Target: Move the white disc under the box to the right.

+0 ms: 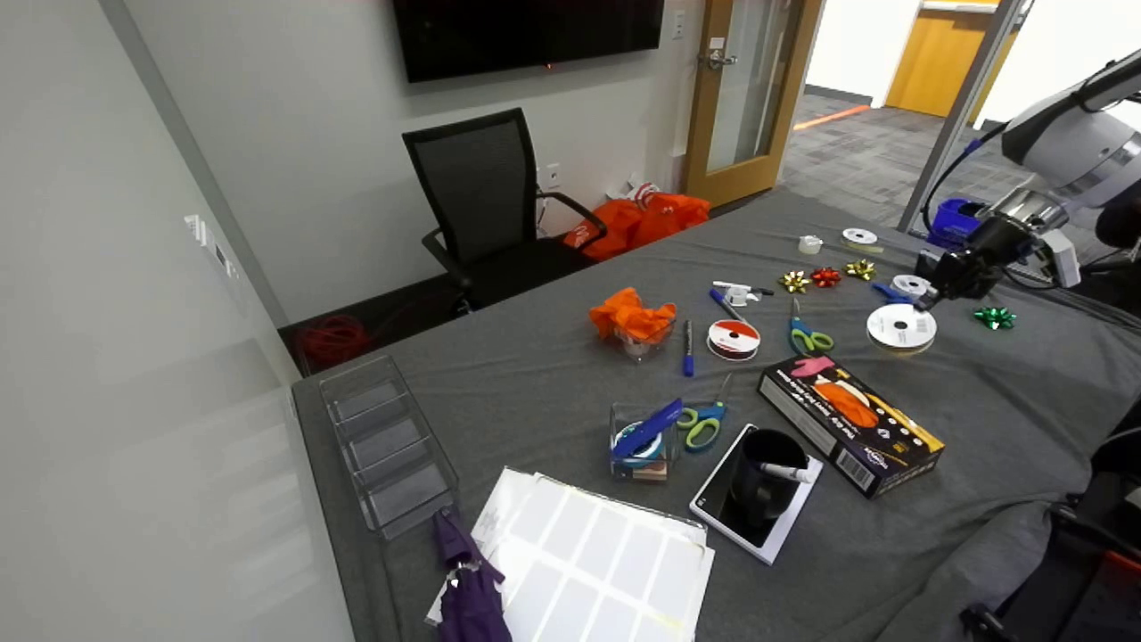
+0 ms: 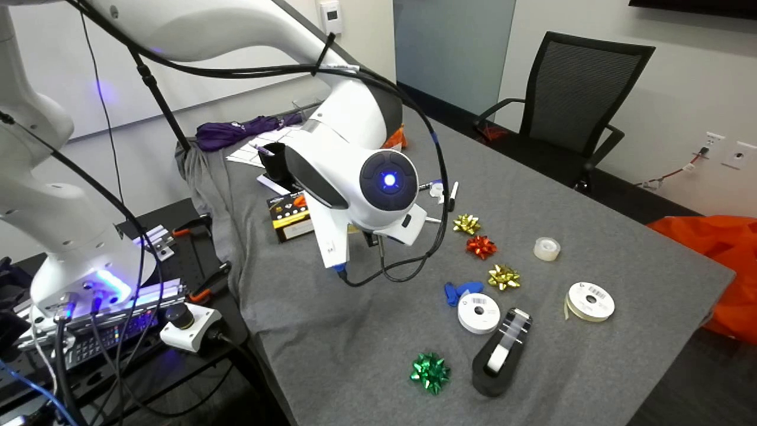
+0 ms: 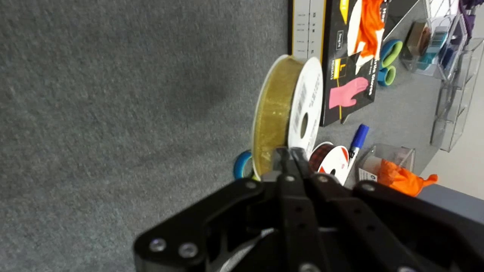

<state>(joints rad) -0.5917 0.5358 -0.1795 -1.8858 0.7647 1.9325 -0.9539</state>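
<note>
The white disc [image 1: 902, 328] is the face of a gold ribbon spool with a dark centre hole. It fills the middle of the wrist view [image 3: 308, 102], tilted nearly on edge, with the gold ribbon beside it. My gripper [image 3: 290, 153] is shut on its near edge, one finger on each side of the white face. The gripper [image 1: 929, 299] also shows in an exterior view, and the spool seems raised off the cloth. The black box [image 1: 851, 423] lies flat beyond the disc, also in the wrist view [image 3: 340, 64]. In an exterior view the arm partly covers the box [image 2: 290, 218] and hides the disc.
A red-marked spool [image 1: 734, 339], scissors [image 1: 807, 337] and markers lie near the box. A black cup [image 1: 768, 473] stands on the tablet-like slab [image 1: 709, 504] beside it. Another white spool [image 2: 479, 312], a tape dispenser [image 2: 501, 355] and a green bow [image 2: 430, 373] sit behind the gripper.
</note>
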